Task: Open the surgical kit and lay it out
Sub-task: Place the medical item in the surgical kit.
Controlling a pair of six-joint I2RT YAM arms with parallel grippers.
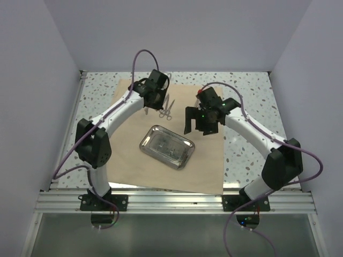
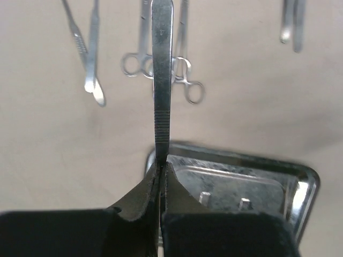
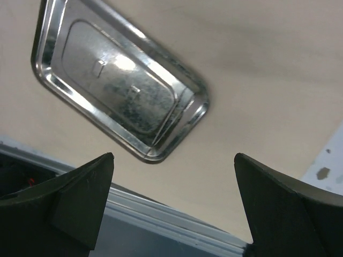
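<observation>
On the near side of the steel tray, the wrap sheet lies open: your layout is well along.
The tray holds two small pieces. Just beyond it your left gripper pinches a flat ribbed instrument, not yet laid down; your right gripper hangs spread, empty. Farther beyond the tray lie ring-handled forceps and tweezers. The held tool's tip is cut off, its kind unclear.

Tan wrap, plain. Tray bright silver, floor mottled grey. Table white, dark-speckled. My fingers black, arms white, cables purple. Silver instrument, ribbed band.
</observation>
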